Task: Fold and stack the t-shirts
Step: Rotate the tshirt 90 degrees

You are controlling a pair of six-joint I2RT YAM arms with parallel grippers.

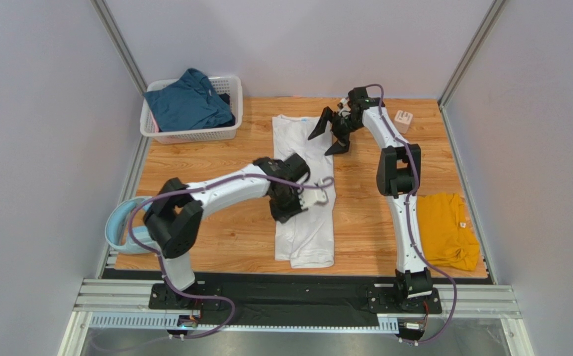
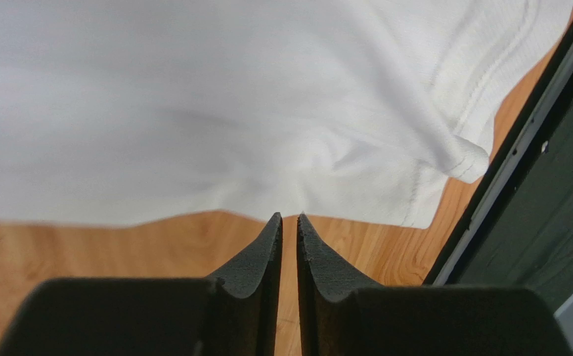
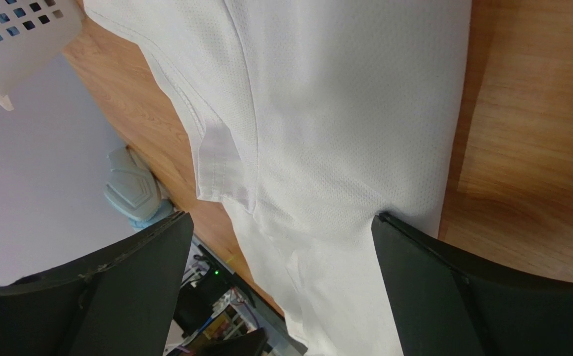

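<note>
A white t-shirt (image 1: pixel 304 222) lies as a long narrow strip down the middle of the wooden table. My left gripper (image 1: pixel 316 197) sits at its left edge about halfway along, with its jaws shut on the hem. In the left wrist view the cloth (image 2: pixel 267 111) puckers toward the nearly touching tips of the left gripper (image 2: pixel 290 215). My right gripper (image 1: pixel 331 132) hovers open above the strip's far end. The right wrist view shows the shirt (image 3: pixel 341 111) lying below the wide-apart fingers of the right gripper (image 3: pixel 282 216). A folded mustard-yellow t-shirt (image 1: pixel 449 230) lies at the near right. A dark teal t-shirt (image 1: pixel 189 100) is in the basket.
The white lattice basket (image 1: pixel 193 134) stands at the far left corner. A small white box (image 1: pixel 403 118) sits at the far right. A pale-blue curved object (image 1: pixel 122 226) lies off the table's left edge. A black strip and metal rails run along the near edge.
</note>
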